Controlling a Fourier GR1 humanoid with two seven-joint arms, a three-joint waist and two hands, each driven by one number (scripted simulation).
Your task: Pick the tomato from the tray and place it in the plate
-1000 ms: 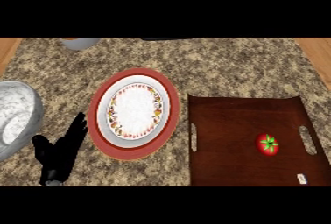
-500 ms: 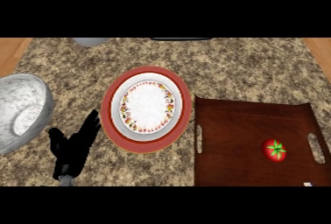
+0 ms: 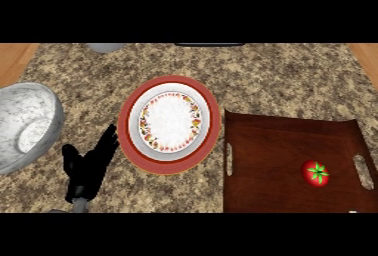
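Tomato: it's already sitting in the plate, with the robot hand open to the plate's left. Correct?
No. In the head view the tomato still lies in the tray; the plate holds nothing. The left robot hand is open left of the plate.

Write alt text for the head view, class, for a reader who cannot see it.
A red tomato sits on a dark wooden tray at the right of a granite counter, with a red-rimmed plate beside the tray. The robot's left hand rests open left of the plate, near a grey marbled bowl.

No readable text, label, brand, number or sign anywhere on the counter's things.
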